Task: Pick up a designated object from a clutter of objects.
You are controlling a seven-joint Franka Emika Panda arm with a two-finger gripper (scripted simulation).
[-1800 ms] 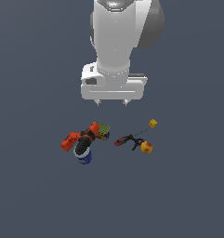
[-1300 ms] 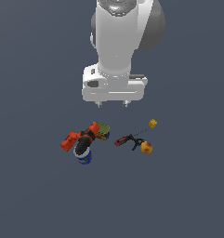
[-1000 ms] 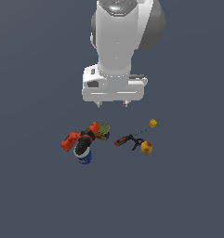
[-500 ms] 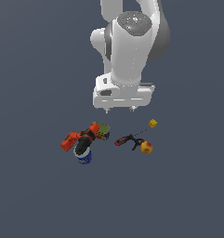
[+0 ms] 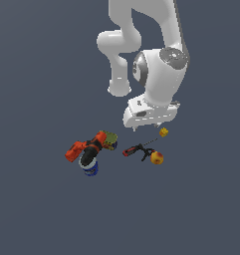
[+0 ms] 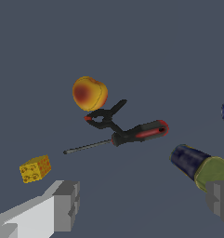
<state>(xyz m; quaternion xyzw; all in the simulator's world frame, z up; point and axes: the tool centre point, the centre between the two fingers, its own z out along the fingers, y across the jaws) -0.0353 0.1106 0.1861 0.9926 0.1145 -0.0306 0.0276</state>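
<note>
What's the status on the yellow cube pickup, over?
Gripper jaws open, empty, above the clutter. Yellow cube on the floor, untouched, standing apart. Screwdriver tip points toward it, not touching. Nothing blocking.

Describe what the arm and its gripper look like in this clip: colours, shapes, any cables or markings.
The arm is glossy white with rounded, bulbous links and grey joint caps. The gripper has a boxy white body with a small dark mark on its side. In the wrist view its fingers are white with blocky grey pads. No cables show.

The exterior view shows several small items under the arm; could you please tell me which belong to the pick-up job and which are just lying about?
Belongs to the job:
- yellow cube
- gripper, open, nothing held

Just lying about:
- red-yellow peach
- red-black screwdriver
- black clamp
- orange-red and black tool
- blue ring
- olive can
</note>
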